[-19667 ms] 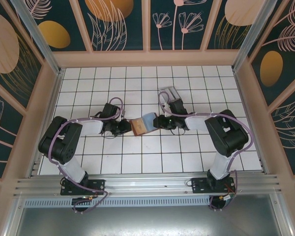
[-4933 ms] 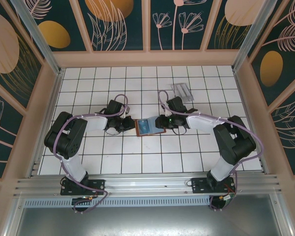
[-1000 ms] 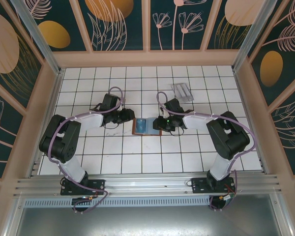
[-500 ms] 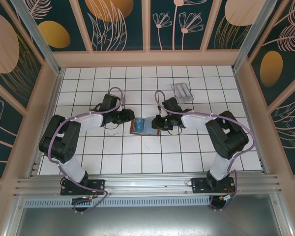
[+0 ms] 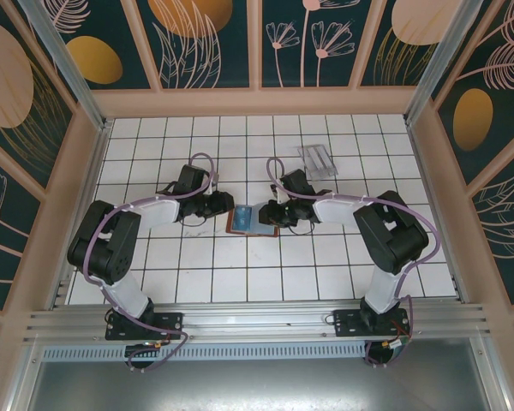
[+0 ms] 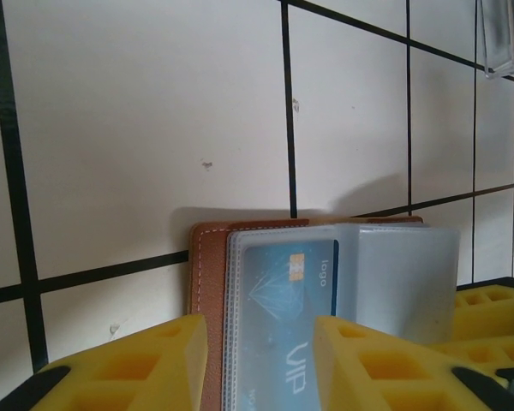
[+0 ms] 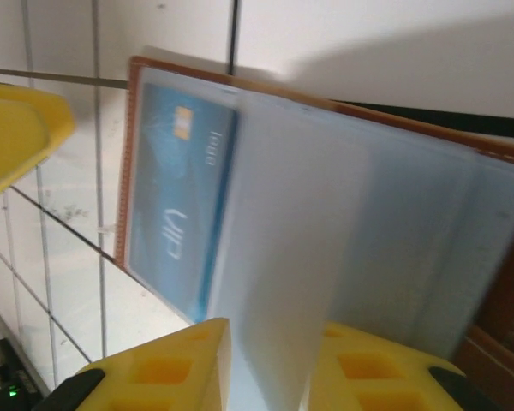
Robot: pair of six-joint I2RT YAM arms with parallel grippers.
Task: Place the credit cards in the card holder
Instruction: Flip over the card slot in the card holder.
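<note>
The reddish-brown card holder point(image 5: 250, 222) lies open on the tiles between both grippers. A blue credit card point(image 6: 283, 295) marked VIP sits inside a clear sleeve on its left half, also seen in the right wrist view point(image 7: 176, 205). My right gripper point(image 5: 273, 213) is partly open around a clear sleeve leaf point(image 7: 291, 257) of the holder, which stands raised between its yellow fingers point(image 7: 167, 368). My left gripper point(image 6: 259, 330) is open, its fingers straddling the holder's left end over the card. Other credit cards are hidden.
A clear greyish plastic tray point(image 5: 317, 160) lies on the tiles at the back right, its corner also visible in the left wrist view point(image 6: 507, 34). Framed walls point(image 5: 77, 163) close in the tiled floor on three sides.
In the last second my right gripper has lifted a clear leaf of the holder up and toward the left. The left gripper has hardly moved.
</note>
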